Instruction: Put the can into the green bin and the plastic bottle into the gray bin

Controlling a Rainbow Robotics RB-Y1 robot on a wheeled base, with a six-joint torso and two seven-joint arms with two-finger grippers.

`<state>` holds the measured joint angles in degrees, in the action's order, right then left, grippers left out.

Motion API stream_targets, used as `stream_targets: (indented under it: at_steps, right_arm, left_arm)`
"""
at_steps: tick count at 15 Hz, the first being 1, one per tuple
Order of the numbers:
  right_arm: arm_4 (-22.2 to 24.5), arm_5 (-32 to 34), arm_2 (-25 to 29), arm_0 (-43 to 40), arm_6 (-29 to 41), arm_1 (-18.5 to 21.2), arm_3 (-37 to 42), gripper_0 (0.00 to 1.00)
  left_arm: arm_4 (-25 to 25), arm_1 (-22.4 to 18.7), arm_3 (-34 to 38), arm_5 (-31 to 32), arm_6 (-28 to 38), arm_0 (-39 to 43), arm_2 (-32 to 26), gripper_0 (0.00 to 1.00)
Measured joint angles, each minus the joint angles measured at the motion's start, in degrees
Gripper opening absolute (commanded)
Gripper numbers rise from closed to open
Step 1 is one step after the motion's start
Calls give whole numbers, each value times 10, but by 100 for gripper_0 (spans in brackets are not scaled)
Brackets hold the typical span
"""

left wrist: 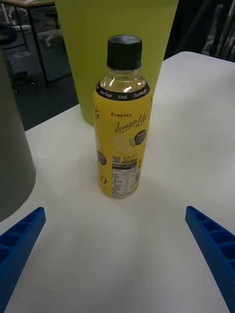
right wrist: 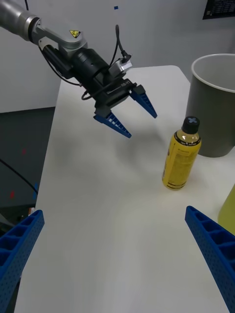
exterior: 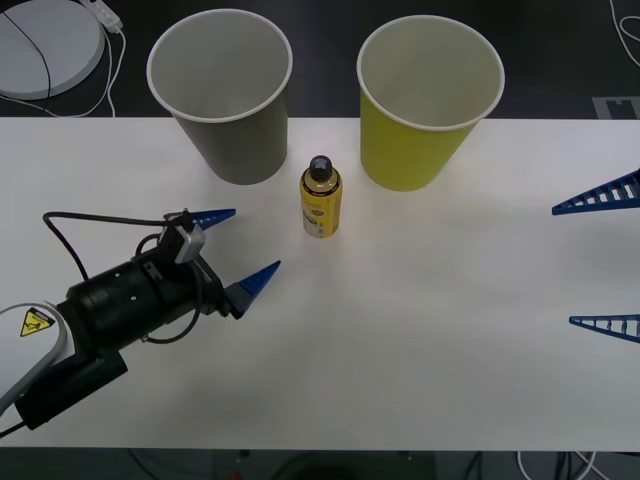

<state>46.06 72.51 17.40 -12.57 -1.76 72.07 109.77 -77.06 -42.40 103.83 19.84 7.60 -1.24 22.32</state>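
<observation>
A: Front view first: where is the plastic bottle (exterior: 321,198) being shown against the left pincer (exterior: 243,245)?

B: It is being shown upright on the worktop (exterior: 420,330), just ahead of the pincer's spread tips and slightly toward the robot's right of them. The jaws are being held wide, with nothing between them. The gray bin (exterior: 222,90) is being seen beyond the pincer and a little left of its line, the green bin (exterior: 430,98) beyond the bottle and off to the right.

A: And the right pincer (exterior: 602,258)?

B: It is being kept at the right edge, well apart from the bottle, its fingers likewise spread wide and empty.

A: How is the bottle being judged to handle?

B: As light and fairly stiff, though thin plastic is likely being dented by a hard squeeze. The label (left wrist: 122,149) is glossy, so some slip is being expected. The clear shoulder under the black cap (left wrist: 124,50) suggests it is not completely full, so it may tip if nudged high up.

A: Where is hold best being taken?

B: Around the labelled middle of the body, below the shoulder, where the sides are straight.

A: The surface and room?

B: The worktop is being seen as plain white and smooth. Dark flooring, cables and a round white object (exterior: 45,45) are being glimpsed behind it.
</observation>
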Motion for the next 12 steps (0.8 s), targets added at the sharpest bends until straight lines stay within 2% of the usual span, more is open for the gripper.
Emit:
stream_targets:
  at_steps: [3, 12]
  right_arm:
    - [0, 0, 0, 0, 0, 0, 0, 100]
    - [0, 0, 0, 0, 0, 0, 0, 100]
  left_arm:
    - [-7, 16, -23, -7, 4, -29, 20, 100]
    - [-19, 29, -68, -38, 17, -87, 59, 100]
